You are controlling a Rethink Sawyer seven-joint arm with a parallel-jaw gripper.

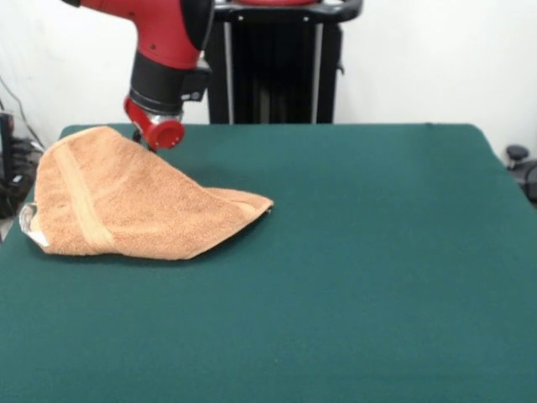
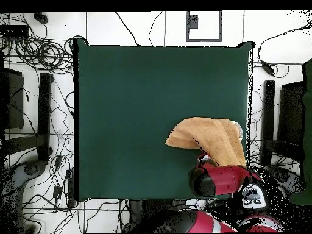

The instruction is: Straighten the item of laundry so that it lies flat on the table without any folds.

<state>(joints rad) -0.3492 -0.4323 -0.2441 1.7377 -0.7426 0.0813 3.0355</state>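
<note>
Hiding the gripper (image 1: 149,141), whose state I cannot tell, overhead shows the arm, beside the towel (image 2: 210,141).

red arm (image 1: 164,29), black wrist collar, red hand (image 1: 151,134) mount (round silver-edged knob).

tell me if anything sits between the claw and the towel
Nothing visible does. The claw is already down at the far edge of the folded towel, and only the towel lies on the green table.
</note>
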